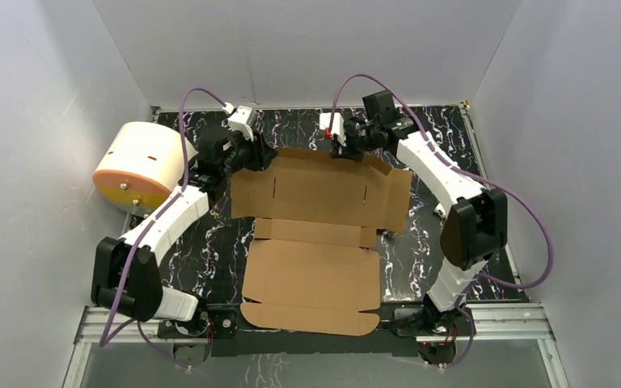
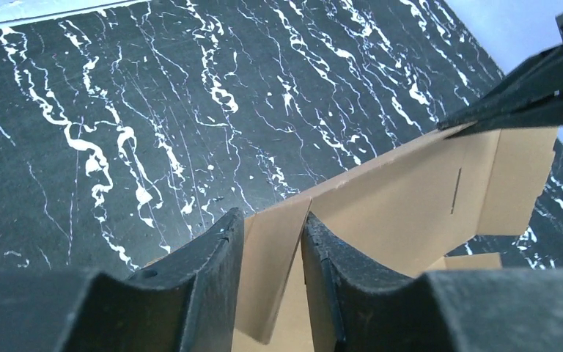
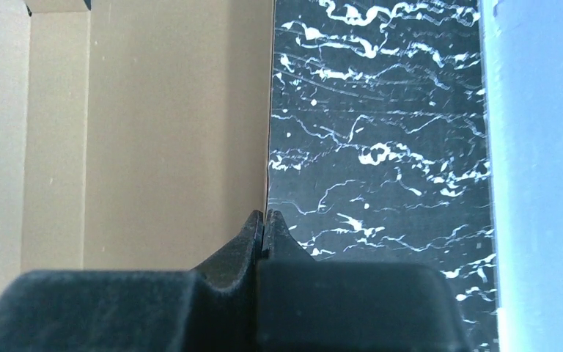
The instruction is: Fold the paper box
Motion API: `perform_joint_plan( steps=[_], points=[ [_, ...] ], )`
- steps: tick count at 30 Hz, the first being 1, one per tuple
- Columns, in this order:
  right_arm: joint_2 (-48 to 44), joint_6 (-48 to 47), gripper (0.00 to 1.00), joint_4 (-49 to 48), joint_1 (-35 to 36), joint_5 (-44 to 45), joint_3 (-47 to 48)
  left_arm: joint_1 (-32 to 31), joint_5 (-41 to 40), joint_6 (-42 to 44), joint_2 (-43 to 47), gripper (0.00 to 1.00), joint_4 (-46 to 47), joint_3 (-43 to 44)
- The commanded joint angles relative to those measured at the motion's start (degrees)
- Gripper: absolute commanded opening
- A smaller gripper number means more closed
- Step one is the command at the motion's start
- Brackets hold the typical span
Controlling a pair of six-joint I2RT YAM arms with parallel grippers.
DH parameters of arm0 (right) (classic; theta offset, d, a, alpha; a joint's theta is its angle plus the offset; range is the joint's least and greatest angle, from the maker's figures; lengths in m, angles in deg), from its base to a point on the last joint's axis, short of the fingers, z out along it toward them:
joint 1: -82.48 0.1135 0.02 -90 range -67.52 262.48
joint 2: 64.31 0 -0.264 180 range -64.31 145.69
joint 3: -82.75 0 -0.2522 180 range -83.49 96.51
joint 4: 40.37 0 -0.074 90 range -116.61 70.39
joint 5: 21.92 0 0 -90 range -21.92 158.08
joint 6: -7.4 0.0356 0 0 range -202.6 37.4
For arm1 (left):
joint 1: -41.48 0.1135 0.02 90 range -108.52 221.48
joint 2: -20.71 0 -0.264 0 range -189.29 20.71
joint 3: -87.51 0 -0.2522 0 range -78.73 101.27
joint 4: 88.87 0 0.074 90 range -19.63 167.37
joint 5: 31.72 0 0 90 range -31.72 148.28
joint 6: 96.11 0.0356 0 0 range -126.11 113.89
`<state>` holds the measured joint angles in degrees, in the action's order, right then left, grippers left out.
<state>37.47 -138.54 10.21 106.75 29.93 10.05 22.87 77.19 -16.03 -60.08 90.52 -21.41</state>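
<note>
The paper box (image 1: 315, 234) is a brown die-cut cardboard sheet lying mostly flat on the black marbled table. Its far panel is raised along the back edge. My left gripper (image 1: 265, 158) is at the sheet's far left corner. In the left wrist view the jaws (image 2: 271, 220) stand apart with a side flap (image 2: 267, 271) of the box between them. My right gripper (image 1: 341, 148) is at the far edge. In the right wrist view it (image 3: 264, 214) is shut on the thin edge of the cardboard panel (image 3: 154, 147). It also shows in the left wrist view (image 2: 458, 123), pinching that edge.
A cream-white cylinder with an orange face (image 1: 141, 162) sits at the far left beside the left arm. Grey walls close in the back and both sides. The sheet's near flap (image 1: 311, 315) reaches the table's front edge between the arm bases.
</note>
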Motion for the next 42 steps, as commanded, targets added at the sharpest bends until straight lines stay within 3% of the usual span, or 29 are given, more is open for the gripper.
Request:
perform_joint_plan(
  steps=[1, 11, 18, 24, 31, 42],
  points=[
    [-6.5, -2.1, 0.0, -9.6, 2.6, 6.9, -4.7, -0.3, -3.9, -4.3, 6.4, 0.35, -2.7, -1.4],
    [-20.2, -9.0, 0.0, -26.8, 8.4, 17.7, -19.4, -0.1, -12.2, -9.3, 19.9, 0.42, -14.7, -2.3],
    [-24.0, -16.1, 0.0, -29.9, 12.3, 24.6, -23.1, 0.0, -18.1, -14.5, 25.6, 0.44, -19.8, -5.0],
    [-25.7, -19.2, 0.0, -32.8, 15.4, 28.9, -28.5, 0.0, -21.8, -16.6, 26.9, 0.47, -21.8, -7.4],
    [-27.7, -20.1, 0.0, -43.7, 16.1, 32.6, -38.2, 0.0, -23.2, -16.9, 26.9, 0.47, -21.8, -9.8],
    [-26.9, -21.6, 0.0, -52.2, 16.5, 34.7, -44.9, 0.1, -28.1, -14.7, 23.6, 0.5, -16.9, -12.0]
  ],
)
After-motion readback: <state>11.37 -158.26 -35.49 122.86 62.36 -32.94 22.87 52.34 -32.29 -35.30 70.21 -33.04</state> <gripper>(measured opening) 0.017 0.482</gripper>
